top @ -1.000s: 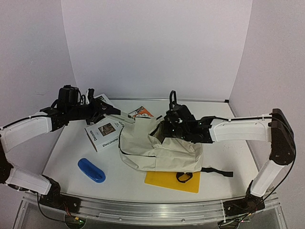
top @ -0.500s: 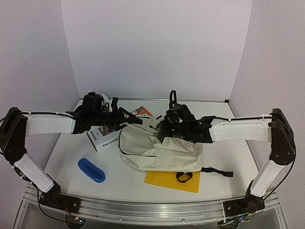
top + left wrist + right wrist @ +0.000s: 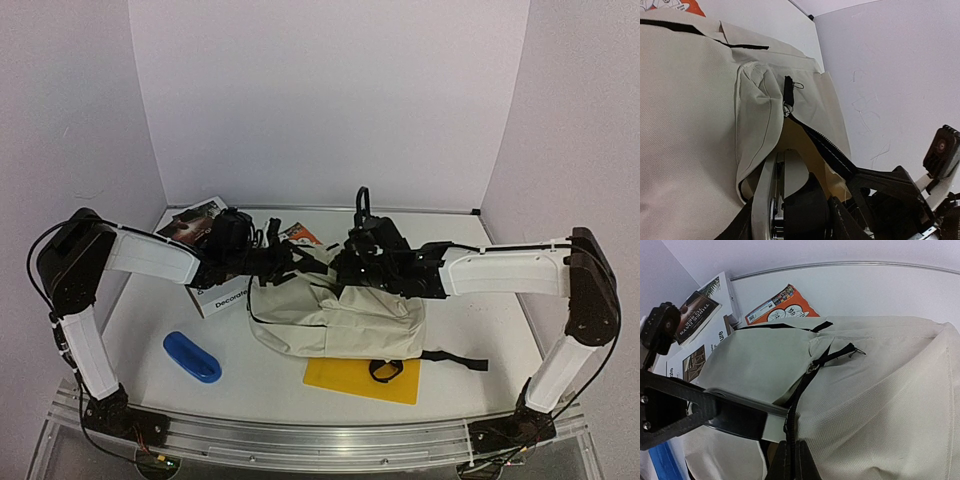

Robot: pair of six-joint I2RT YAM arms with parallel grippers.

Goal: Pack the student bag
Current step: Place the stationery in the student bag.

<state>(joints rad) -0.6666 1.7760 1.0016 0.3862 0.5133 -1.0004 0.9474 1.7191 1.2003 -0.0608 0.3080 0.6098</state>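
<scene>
Left gripper is at the far-left top edge of the student bag in the top view. We can't read its jaws from here. Right gripper is at the bag's far top edge, just right of the left one. The bag lies slumped, with a black strap trailing off its near-right corner. A yellow sheet sticks out from under the bag's near edge. A blue case lies near-left of the bag, apart from it. A white box sits just left of the bag, and an orange booklet lies beyond it.

Left wrist: we see the bag's zip open, with the zipper pull at the far end of the gap. A flat white item runs from the left gripper into that gap, and the gripper is clamped on it.

Right wrist: the right fingers are pinched together on the black zip tape at the near end of the bag's opening. The left gripper comes in from the bag's left, and its item reaches into the opening.
</scene>
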